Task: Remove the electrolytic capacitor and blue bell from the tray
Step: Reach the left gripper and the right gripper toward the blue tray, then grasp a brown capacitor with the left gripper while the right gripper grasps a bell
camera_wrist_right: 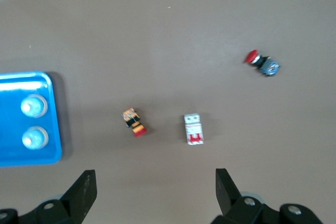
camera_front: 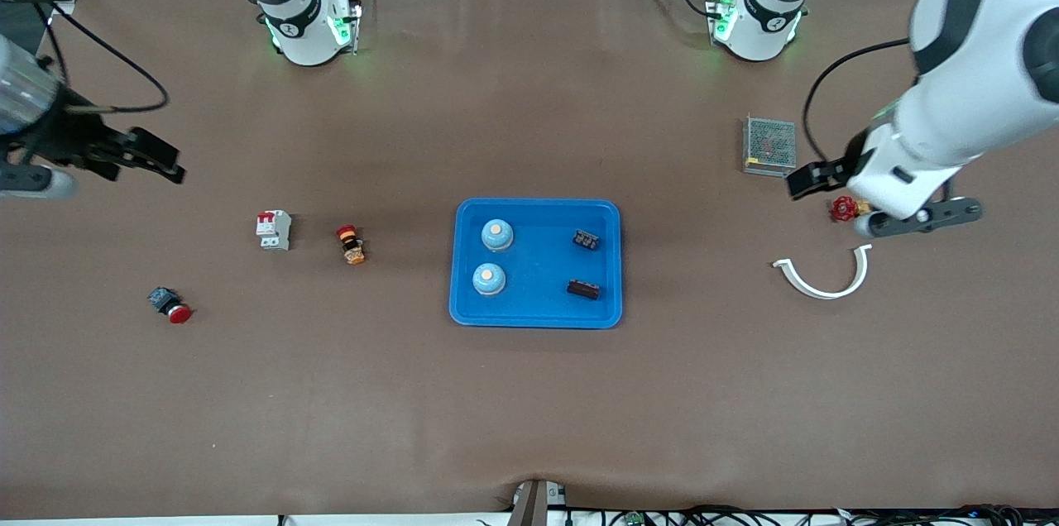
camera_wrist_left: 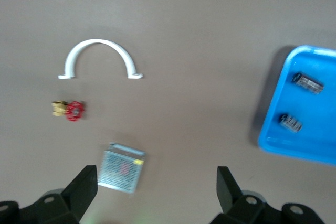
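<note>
Brown bench (camera_front: 529,410), blue tray (camera_front: 536,319) holding two bells (camera_front: 497,235) and two capacitors (camera_front: 586,240), left claw (camera_front: 881,199) and right claw (camera_front: 136,155) both wide open, empty, up off toward either end from the tray

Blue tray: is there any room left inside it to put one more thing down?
Yes. The blue tray has a bare strip down its middle, between the two bells and the two capacitors. Its two ends are taken by those pairs.

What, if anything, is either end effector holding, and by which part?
Nothing is held. The left end effector is open over bare table near the mesh box; the right end effector is open over bare table near the breaker.
</note>
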{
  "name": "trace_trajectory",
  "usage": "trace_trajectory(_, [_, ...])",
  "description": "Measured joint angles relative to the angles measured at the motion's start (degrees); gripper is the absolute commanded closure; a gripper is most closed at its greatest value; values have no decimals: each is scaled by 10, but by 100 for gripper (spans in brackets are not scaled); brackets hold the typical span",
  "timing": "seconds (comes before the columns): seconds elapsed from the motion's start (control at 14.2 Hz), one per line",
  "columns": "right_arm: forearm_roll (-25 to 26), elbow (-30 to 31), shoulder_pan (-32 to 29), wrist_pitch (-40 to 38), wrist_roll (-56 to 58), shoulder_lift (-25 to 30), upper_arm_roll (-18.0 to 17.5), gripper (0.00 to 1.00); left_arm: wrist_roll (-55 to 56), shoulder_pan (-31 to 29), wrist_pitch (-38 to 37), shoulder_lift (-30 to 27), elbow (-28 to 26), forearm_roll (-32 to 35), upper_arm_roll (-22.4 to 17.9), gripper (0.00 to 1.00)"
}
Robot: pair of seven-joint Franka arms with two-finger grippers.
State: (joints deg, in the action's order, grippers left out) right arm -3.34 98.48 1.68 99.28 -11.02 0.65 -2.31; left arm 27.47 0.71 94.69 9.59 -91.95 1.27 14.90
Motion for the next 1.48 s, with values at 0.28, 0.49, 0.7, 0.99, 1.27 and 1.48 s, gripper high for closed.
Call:
trace_trajectory(0.28, [0, 34, 99, 58, -188, -20, -5, 0, 141, 58, 88, 19, -54, 0, 1, 0])
trace_trajectory(0.49, [0, 35, 164, 95, -287, -47, -6, 0, 249, 88, 168, 38, -106, 0, 1, 0])
trace_trajectory(0.7, [0, 36, 207, 142, -344, -87, -6, 0, 372, 128, 237, 75, -133, 0, 2, 8])
trace_trajectory(0.99, [0, 37, 260, 178, -387, -139, -6, 0, 536, 186, 321, 143, -137, 1, 2, 21])
trace_trajectory(1.27, [0, 39, 314, 238, -434, -193, -6, 0, 626, 215, 372, 187, -135, 3, 2, 29])
trace_trajectory(1.48, [0, 40, 329, 288, -437, -236, -5, 0, 685, 229, 425, 212, -135, 6, 2, 36])
